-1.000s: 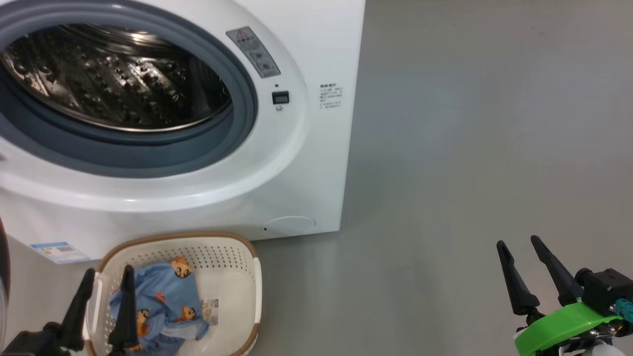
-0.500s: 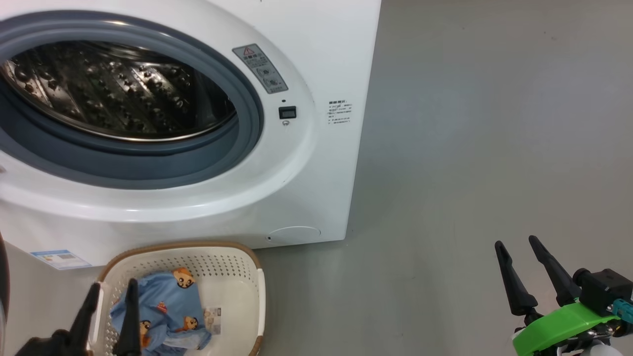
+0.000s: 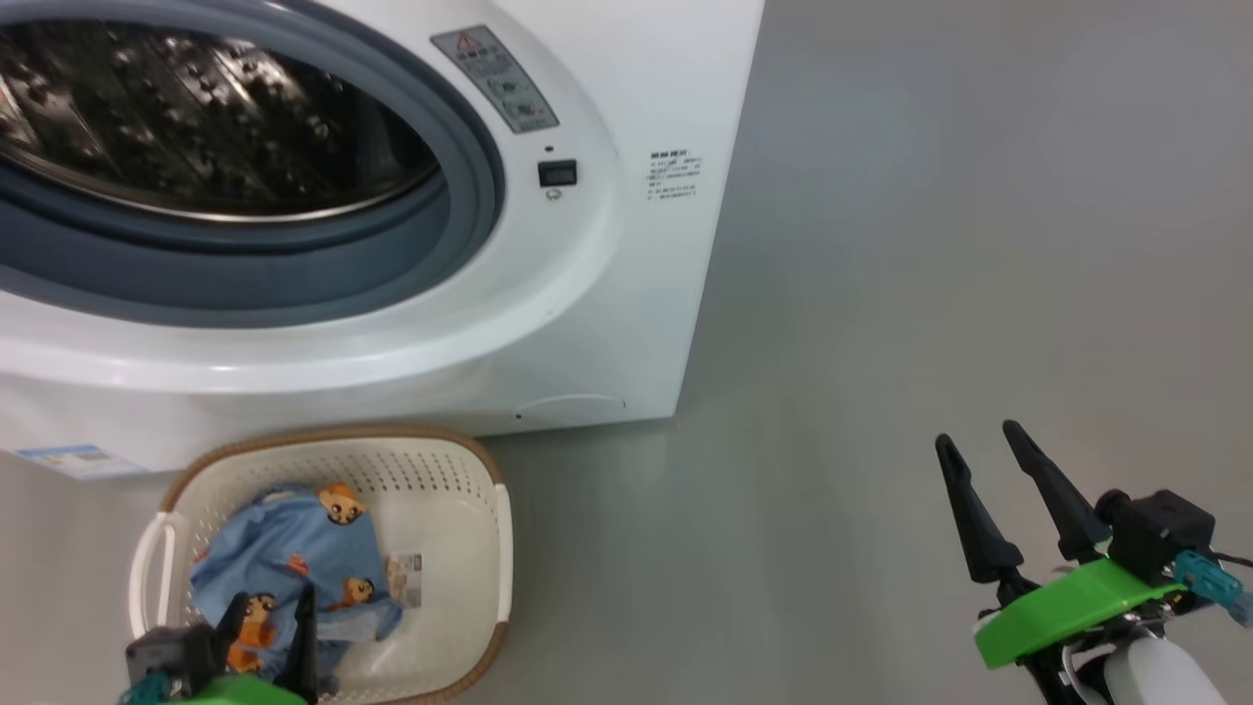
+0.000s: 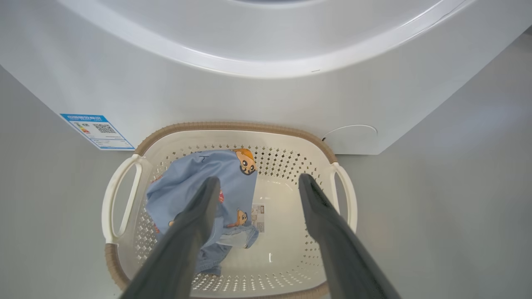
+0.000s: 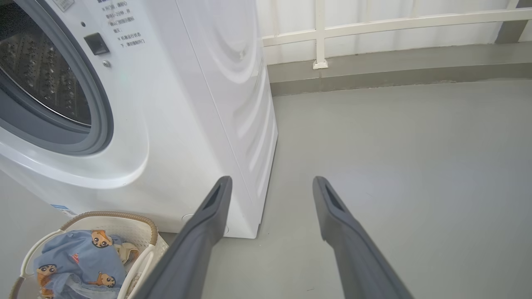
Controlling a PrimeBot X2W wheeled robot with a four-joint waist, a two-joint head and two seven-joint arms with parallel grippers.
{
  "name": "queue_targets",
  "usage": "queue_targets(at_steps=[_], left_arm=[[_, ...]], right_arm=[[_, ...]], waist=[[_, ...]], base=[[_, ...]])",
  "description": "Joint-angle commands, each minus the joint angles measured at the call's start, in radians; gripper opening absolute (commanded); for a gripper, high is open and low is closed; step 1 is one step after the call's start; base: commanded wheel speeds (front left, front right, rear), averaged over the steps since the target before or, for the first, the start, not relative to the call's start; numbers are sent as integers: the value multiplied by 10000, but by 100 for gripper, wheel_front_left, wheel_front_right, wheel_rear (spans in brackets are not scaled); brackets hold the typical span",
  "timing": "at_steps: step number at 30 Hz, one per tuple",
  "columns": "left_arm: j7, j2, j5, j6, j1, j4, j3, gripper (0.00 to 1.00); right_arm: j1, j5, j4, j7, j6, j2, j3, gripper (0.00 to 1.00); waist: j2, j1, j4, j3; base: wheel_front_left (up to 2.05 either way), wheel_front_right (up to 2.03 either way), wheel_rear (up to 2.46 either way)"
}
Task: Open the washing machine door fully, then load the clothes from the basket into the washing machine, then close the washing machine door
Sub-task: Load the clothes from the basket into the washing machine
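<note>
Left hand (image 4: 257, 180) hangs over the basket (image 4: 232, 125), fingers spread; the drop straight in is free. Clothes (image 4: 187, 182) take up its left half; the right half is bare save a label (image 4: 258, 211). The washer (image 3: 626, 313) front rises just behind the far rim and blocks any reach forward there. Drum mouth (image 3: 196, 137) is open, nothing across it. Right hand (image 3: 977, 437) is spread above bare floor (image 3: 930, 245), with the washer's side wall on my left.

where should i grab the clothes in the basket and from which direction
Grip the bunched blue middle of the clothes, coming down from above with the open left pincer. It lies crumpled low in the basket, whose walls block a sideways approach; its folds offer something to pinch.
</note>
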Motion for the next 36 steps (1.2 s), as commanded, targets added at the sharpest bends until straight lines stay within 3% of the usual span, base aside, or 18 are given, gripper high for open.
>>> queue_targets(at_steps=[1,10,19,36], left_arm=[[-65,269,139,-29,-556,370,200,100],[-65,542,409,-29,-2967,3528,-521,100],[-23,787,558,-29,-4671,5559,-986,100],[1055,1581,382,219,-5881,6313,-1094,100]], right_arm=[[-255,-107,-239,-120,16,-101,301,100],[-949,-174,-340,-120,16,-15,465,100],[-1440,-285,-461,-120,16,29,560,100],[-2125,-341,-659,-120,16,62,878,100]], waist=[[0,-1,-64,573],[0,-1,-149,1841],[0,-1,-126,2734],[0,-1,-468,3885]], base=[[0,0,0],[0,0,0],[0,0,0],[0,0,0]])
